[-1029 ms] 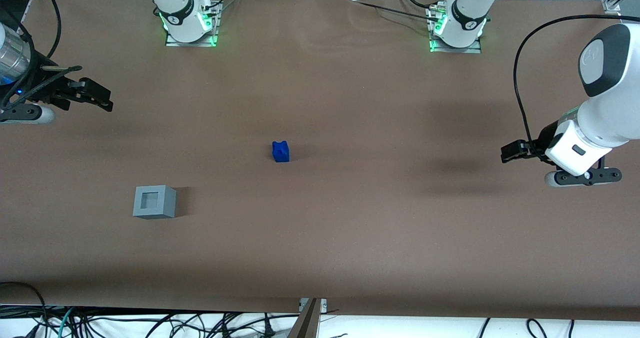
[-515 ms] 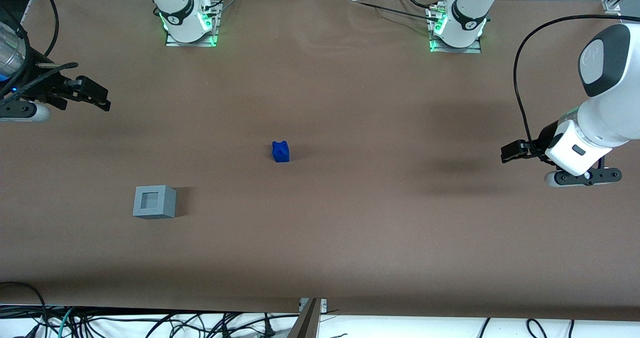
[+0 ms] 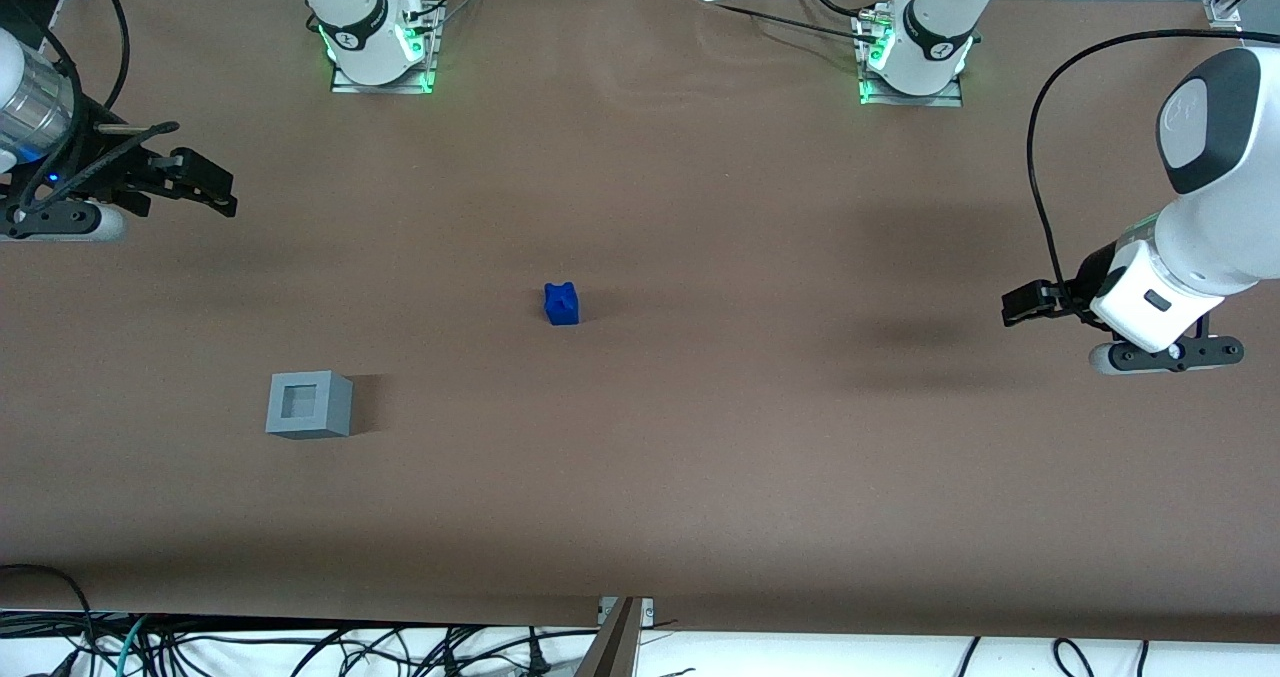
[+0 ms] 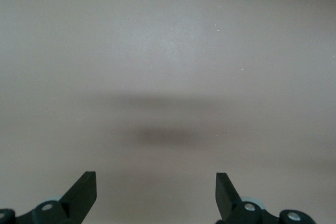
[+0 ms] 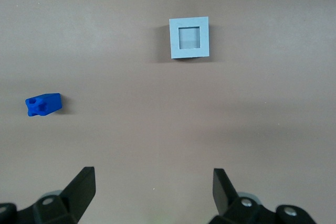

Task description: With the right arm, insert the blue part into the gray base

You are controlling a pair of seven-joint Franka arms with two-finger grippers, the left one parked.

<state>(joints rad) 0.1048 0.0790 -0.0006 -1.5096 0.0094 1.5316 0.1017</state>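
Note:
The blue part [image 3: 562,304] lies on the brown table near its middle; it also shows in the right wrist view [image 5: 44,104]. The gray base [image 3: 309,405] stands nearer the front camera, toward the working arm's end, recess up; it also shows in the right wrist view [image 5: 189,38]. My right gripper [image 3: 205,189] hangs above the table at the working arm's end, farther from the front camera than the base and well apart from both objects. In the right wrist view the gripper [image 5: 153,190] is open and empty, with bare table between its fingers.
Two arm bases with green lights [image 3: 380,52] [image 3: 912,62] stand at the table edge farthest from the front camera. Cables [image 3: 300,647] lie below the table's near edge. The brown table cover [image 3: 700,457] stretches wide around the objects.
My right gripper has shifted slightly up the front view, away from the front camera, and a little toward the table's middle. The blue part and gray base have not moved.

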